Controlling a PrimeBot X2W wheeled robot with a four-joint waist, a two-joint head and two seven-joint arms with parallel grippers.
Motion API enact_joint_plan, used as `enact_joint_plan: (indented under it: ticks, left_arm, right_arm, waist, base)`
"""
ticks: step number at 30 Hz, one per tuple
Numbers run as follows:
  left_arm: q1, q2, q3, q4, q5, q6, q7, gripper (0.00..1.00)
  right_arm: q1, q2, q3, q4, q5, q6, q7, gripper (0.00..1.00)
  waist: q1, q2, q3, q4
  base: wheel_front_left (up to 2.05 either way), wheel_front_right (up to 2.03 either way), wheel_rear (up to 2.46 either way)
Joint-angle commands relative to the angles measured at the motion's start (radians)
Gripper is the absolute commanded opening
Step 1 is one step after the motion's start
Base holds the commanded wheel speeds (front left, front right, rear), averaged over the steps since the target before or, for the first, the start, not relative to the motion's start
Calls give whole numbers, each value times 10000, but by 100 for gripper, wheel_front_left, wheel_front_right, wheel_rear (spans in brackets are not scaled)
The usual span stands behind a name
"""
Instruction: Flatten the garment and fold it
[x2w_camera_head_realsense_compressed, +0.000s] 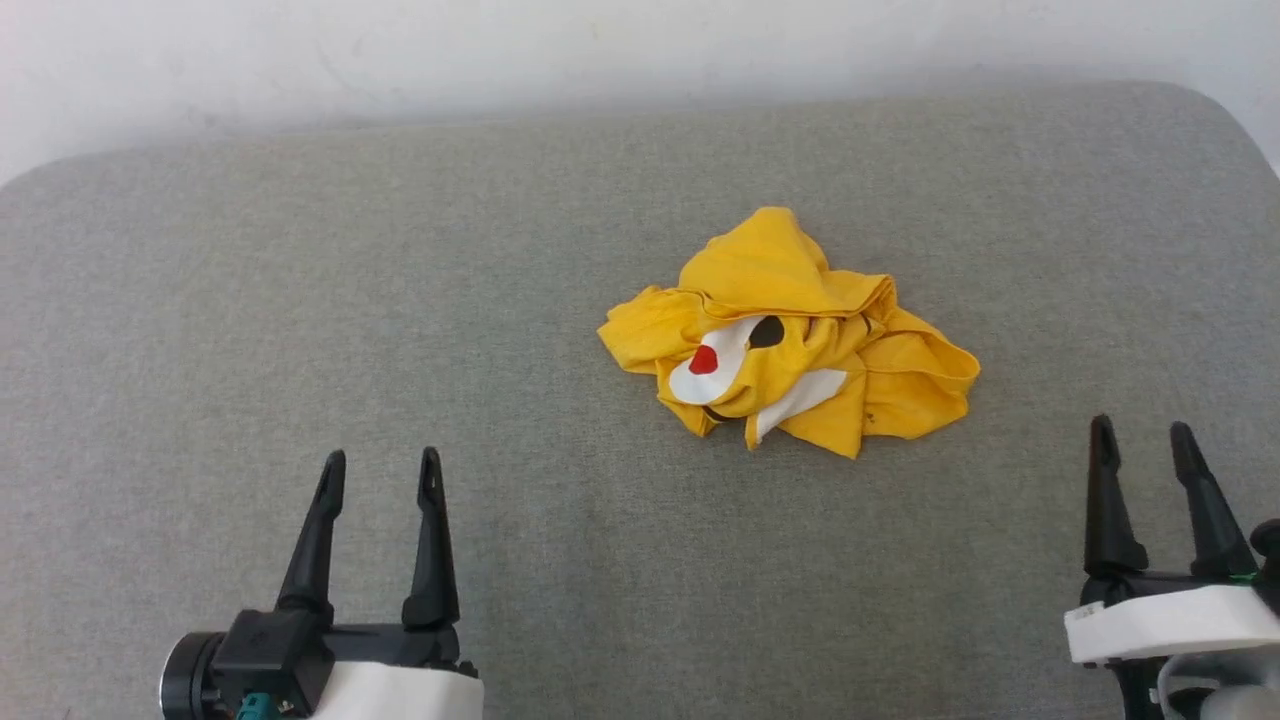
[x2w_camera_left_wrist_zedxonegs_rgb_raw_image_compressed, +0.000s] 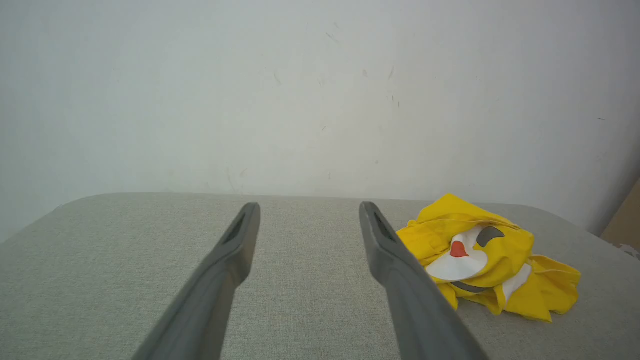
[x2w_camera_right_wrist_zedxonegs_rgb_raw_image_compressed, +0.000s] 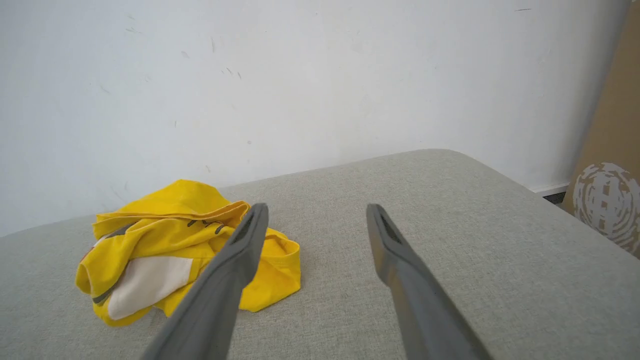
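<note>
While heaped and tangled, could give two layers to one pinch, dragging the garment (x2w_camera_head_realsense_compressed: 810, 340) into a tighter knot instead of spreading it. Lies right of centre on the grey worktop (x2w_camera_head_realsense_compressed: 300, 300), loose, inside no container. Grips nothing with left gripper (x2w_camera_head_realsense_compressed: 382, 455) or right gripper (x2w_camera_head_realsense_compressed: 1142, 424), both spread wide near the front corners

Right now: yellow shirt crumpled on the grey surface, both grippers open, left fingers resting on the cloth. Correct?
One thing is off: the left gripper is not on the garment. The head view shows it apart from the cloth, with bare grey surface between them. The rest holds: garment crumpled, left gripper and right gripper both open.
</note>
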Motion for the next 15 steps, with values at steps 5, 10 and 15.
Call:
enact_joint_plan:
  ticks: [5,10,15]
  left_arm:
    - [-139,-202,217,47,164,-283,-46,100]
    - [-364,-296,339,61,195,-459,-47,100]
    - [-650,-347,316,135,163,-598,-47,100]
  right_arm:
    - [-569,22,507,373,-269,-19,415,100]
    - [-1592,-76,881,477,-822,-19,2732,100]
    - [-2465,-847,1123,689,-721,-19,5154,100]
  waist:
    - [0,0,172,129]
    - [0,0,562,203]
    - [0,0,993,412]
  base:
    - [0,0,0]
    - [0,0,0]
    - [0,0,0]
